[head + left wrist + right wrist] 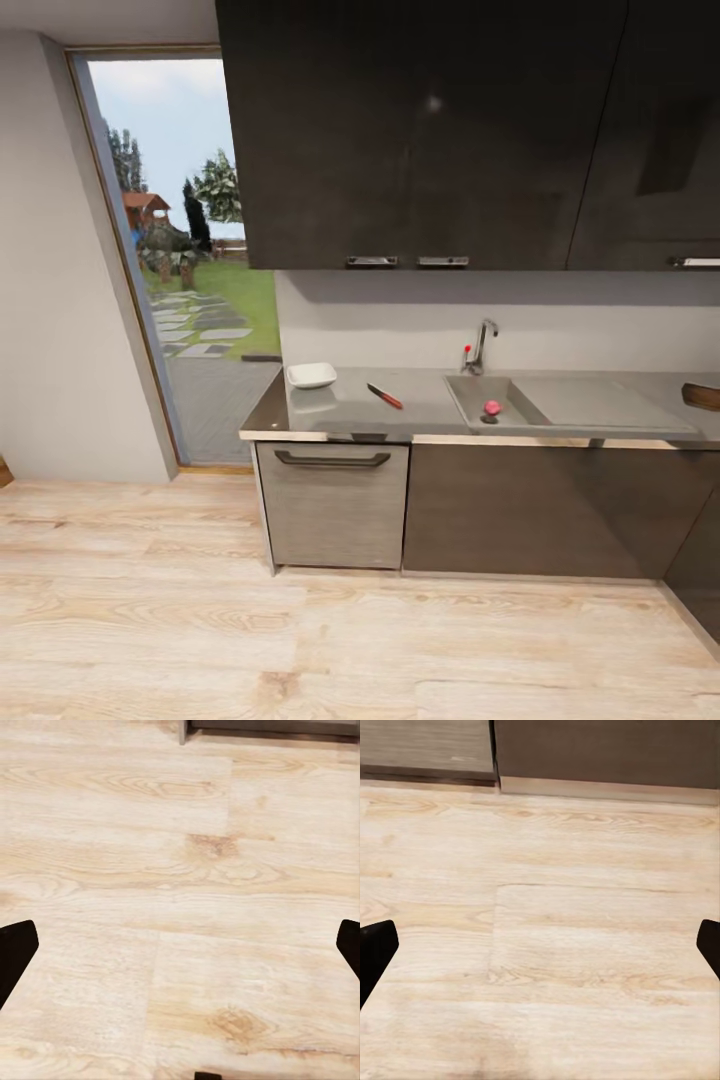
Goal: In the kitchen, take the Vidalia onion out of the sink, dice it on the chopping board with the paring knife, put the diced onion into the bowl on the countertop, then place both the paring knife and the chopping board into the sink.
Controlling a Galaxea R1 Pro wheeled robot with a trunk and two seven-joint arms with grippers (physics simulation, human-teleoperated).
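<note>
In the head view a pinkish-red Vidalia onion [492, 407] lies in the steel sink [470, 397] near the drain, below the chrome tap [482, 345]. The red-handled paring knife [385, 396] rests on the grey countertop [350, 412], left of the basin. A white bowl [312, 375] sits at the counter's left end. The dark chopping board [703, 397] shows partly at the right edge. My left gripper [180, 945] and right gripper [540, 945] hang open over the wooden floor, far from the counter, with nothing between their fingers.
Dark wall cabinets [420, 130] hang above the counter. Below it are a grey drawer front [333, 505] with a handle and dark cabinet fronts [535, 510]. A tall glass door [185, 260] to a garden stands at the left. Pale wooden floor [300, 640] stretches before the counter.
</note>
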